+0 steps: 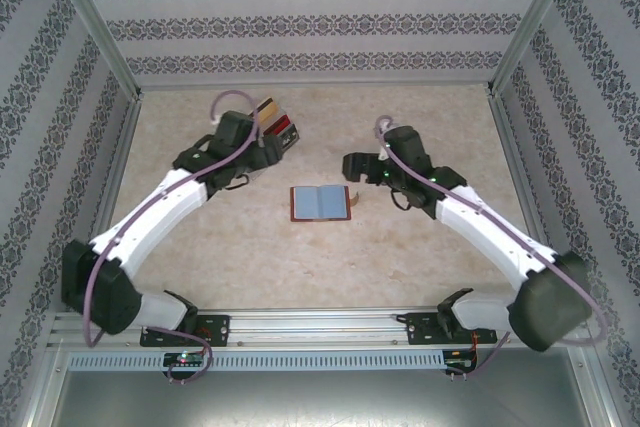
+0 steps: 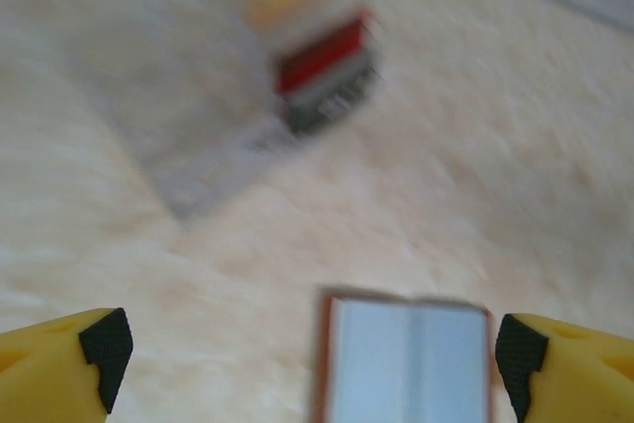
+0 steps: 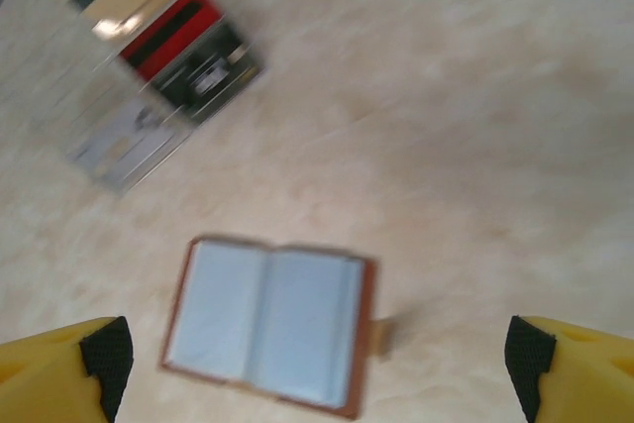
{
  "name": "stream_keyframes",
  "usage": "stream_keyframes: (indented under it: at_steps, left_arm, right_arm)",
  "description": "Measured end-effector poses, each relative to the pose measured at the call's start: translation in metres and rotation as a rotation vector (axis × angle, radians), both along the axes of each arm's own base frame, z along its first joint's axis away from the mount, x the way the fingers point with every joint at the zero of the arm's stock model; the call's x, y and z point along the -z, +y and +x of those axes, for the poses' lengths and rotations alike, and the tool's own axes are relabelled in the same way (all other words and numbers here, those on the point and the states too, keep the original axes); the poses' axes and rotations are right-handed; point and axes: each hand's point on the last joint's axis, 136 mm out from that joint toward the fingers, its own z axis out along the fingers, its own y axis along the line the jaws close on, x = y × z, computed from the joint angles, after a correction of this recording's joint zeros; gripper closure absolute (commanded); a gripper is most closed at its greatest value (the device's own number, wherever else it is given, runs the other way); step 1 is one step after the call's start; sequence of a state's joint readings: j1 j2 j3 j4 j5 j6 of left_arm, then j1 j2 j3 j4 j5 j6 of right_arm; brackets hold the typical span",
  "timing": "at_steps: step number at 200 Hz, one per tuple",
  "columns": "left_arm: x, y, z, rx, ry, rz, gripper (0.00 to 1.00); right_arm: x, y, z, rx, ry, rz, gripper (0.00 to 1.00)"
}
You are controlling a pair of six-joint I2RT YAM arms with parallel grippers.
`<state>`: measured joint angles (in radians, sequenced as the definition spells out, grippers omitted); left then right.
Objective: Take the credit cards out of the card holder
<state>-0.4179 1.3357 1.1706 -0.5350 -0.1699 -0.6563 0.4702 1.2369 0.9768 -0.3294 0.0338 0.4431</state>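
The card holder [image 1: 321, 203] lies open and flat at the centre of the tabletop [image 1: 420, 267], pale blue sleeves facing up, its closing tab on the right edge. The cards [image 1: 278, 127] lie in an overlapping row at the rear left, apart from the holder.

Left tool [image 1: 268, 154]: above the tabletop just beside the cards. Its wrist view shows the fingertips [image 2: 104, 344] set wide with nothing gripped.

Right tool [image 1: 352, 165]: near the holder's right rear corner. Its wrist view shows the fingertips [image 3: 107, 354] set wide with nothing gripped, the holder [image 3: 267, 324] lying below.
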Motion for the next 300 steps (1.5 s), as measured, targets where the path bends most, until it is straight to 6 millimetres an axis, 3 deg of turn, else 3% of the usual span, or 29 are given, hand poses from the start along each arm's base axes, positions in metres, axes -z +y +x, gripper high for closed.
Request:
stream_keyframes:
  at_steps: [28, 62, 89, 107, 136, 156, 223, 258, 300]
  left_arm:
    - [0.000, 0.070, -0.017, -0.163, -0.076, 0.183, 0.01]
    - [0.036, 0.135, -0.033, -0.299, -0.073, 0.341, 0.01]
    - [0.065, 0.161, -0.034, -0.313, -0.046, 0.418, 0.01]
    - [0.079, 0.163, -0.028, -0.277, -0.080, 0.465, 0.01]
    - [0.111, 0.166, -0.024, -0.210, -0.087, 0.509, 0.01]
    - [0.124, 0.173, -0.017, -0.190, -0.107, 0.490, 0.00]
    - [0.140, 0.145, 0.006, -0.017, -0.281, 0.392, 0.01]
    - [0.139, 0.135, 0.013, 0.028, -0.348, 0.374, 0.01]
    - [0.146, 0.134, 0.015, 0.040, -0.349, 0.378, 0.01]
  right_arm:
    - [-0.017, -0.067, 0.011, 0.216, -0.107, -0.107, 0.02]
    - [-0.009, -0.141, 0.014, 0.453, -0.138, -0.237, 0.02]
    - [0.020, -0.186, 0.008, 0.578, -0.132, -0.353, 0.02]
    - [0.043, -0.199, 0.003, 0.599, -0.144, -0.417, 0.02]
    - [0.080, -0.212, 0.000, 0.595, -0.138, -0.496, 0.02]
    - [0.093, -0.213, 0.007, 0.565, -0.142, -0.515, 0.02]
    - [0.095, -0.197, 0.043, 0.429, -0.295, -0.378, 0.02]
    - [0.110, -0.184, 0.047, 0.344, -0.319, -0.325, 0.02]
    - [0.109, -0.175, 0.053, 0.304, -0.356, -0.301, 0.02]
